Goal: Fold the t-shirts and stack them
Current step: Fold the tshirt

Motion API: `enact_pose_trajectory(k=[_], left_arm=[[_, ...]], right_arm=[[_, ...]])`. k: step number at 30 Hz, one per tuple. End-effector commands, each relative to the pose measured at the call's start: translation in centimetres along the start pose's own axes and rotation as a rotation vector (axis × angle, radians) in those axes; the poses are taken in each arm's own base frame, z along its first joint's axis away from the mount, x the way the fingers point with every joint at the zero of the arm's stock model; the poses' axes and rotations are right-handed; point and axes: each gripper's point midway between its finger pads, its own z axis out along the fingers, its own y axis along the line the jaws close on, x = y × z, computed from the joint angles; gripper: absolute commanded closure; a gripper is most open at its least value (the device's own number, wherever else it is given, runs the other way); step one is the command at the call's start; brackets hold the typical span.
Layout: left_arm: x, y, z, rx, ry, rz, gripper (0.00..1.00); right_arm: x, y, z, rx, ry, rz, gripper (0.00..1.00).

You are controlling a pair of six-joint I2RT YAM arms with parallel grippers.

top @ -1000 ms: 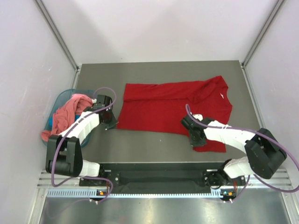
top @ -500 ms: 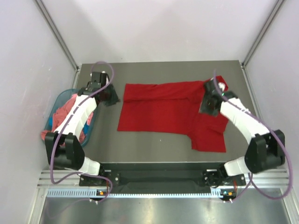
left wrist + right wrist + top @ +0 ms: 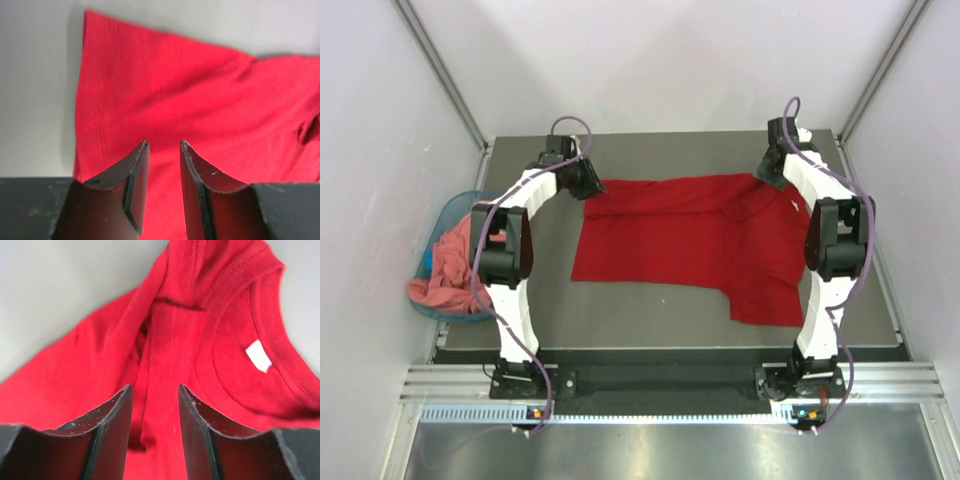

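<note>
TWIN ARMS: The left arm point(image 3: 510, 310) and right arm point(image 3: 817, 310) wear smooth white shells broken by bulky black joints, with a thin purple cable point(image 3: 570, 118) looping along each. The left claw point(image 3: 162, 145) and right claw point(image 3: 154, 387) end in curved black fingers point(image 3: 135, 175), lightly scuffed at the edges.

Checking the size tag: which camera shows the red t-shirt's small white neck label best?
The right wrist view: the small white neck label sits large inside the collar of the deep red cloth t-shirt. The top external view makes it a speck at most; the left wrist view shows only plain red cloth.
</note>
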Motion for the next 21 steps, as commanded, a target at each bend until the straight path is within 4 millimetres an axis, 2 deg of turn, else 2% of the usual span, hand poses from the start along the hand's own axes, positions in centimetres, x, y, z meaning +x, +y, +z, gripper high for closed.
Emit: enact_pose_trajectory(k=[1, 2, 5, 9, 17, 18, 21], left_arm=[[-4.5, -2.0, 0.7, 0.097, -0.108, 0.030, 0.64], [-4.1, -1.2, 2.0, 0.084, -0.088, 0.019, 0.65], [-4.4, -0.5, 3.5, 0.086, -0.084, 0.012, 0.65], [-4.3, 0.5, 4.7, 0.068, -0.088, 0.008, 0.64], [-3.9, 2.2, 5.7, 0.027, -0.080, -0.004, 0.65], [-4.0, 2.3, 5.7, 0.024, -0.083, -0.003, 0.65], [-4.1, 2.8, 6.0, 0.003, -0.089, -0.008, 0.65]], right_arm=[[-3.8, 0.2, 0.9, -0.029, -0.088, 0.082, 0.58], [-3.7, 0.3, 1.6, -0.033, -0.091, 0.086, 0.58], [-4.0, 0.4, 3.1, -0.043, -0.111, 0.098, 0.57], [-3.6, 0.8, 5.1, -0.059, -0.102, 0.098, 0.57], [-3.4, 0.1, 6.9, -0.034, -0.099, 0.099, 0.58], [-3.5, -0.2, 6.9, -0.030, -0.104, 0.091, 0.60], [-4.2, -0.4, 5.6, -0.026, -0.125, 0.074, 0.90]])
